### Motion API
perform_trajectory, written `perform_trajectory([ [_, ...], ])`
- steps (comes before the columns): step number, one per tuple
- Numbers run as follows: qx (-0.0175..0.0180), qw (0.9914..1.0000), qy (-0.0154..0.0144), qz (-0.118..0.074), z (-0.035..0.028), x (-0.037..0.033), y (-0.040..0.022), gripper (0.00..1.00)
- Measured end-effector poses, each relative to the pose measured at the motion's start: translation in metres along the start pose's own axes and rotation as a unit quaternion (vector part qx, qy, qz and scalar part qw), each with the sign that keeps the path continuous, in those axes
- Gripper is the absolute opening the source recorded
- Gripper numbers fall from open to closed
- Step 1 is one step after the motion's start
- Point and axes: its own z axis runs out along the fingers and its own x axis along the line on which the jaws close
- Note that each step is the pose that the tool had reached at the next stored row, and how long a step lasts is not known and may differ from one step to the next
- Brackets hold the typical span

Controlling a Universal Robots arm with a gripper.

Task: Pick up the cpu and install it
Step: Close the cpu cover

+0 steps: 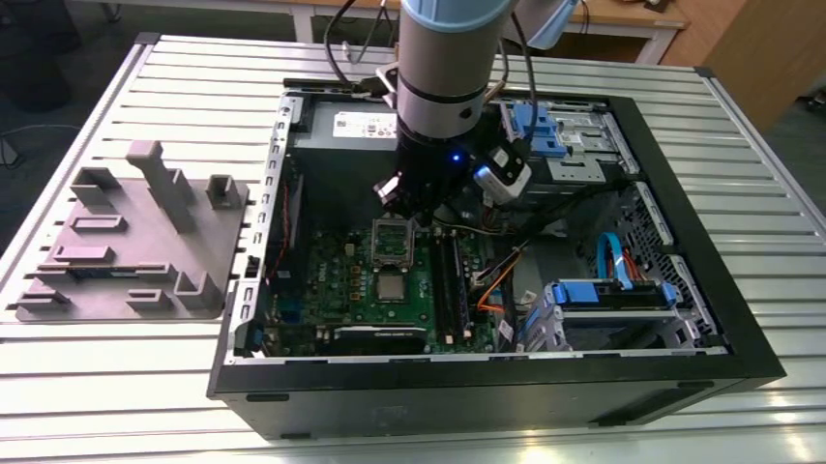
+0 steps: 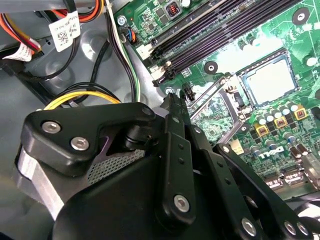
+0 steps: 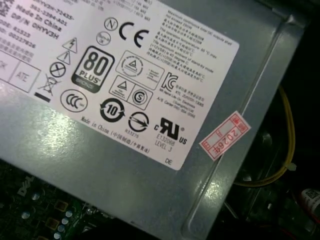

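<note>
The gripper [image 1: 402,215] hangs low over the socket [image 1: 391,240]; it is clenched, with nothing in it. The cpu [image 1: 391,287] lies flat in the socket near the gripper. By my reading, pick-up is done and only closing the socket frame is left.

Perhaps free room over board [image 2: 235,55]; cables [image 2: 75,95] alongside.
</note>
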Motion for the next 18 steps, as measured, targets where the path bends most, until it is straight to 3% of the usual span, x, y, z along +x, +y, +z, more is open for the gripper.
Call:
perform_trajectory([
  [4,0.0000,0.99983,0.0017,-0.018,0.0000,0.0001,0.0001,0.10],
  [9,-0.0013,0.99867,0.0039,-0.051,0.0001,0.0001,0.0001,0.10],
  [18,-0.0007,0.99805,0.0052,-0.062,-0.0029,0.0004,0.0005,0.10],
])
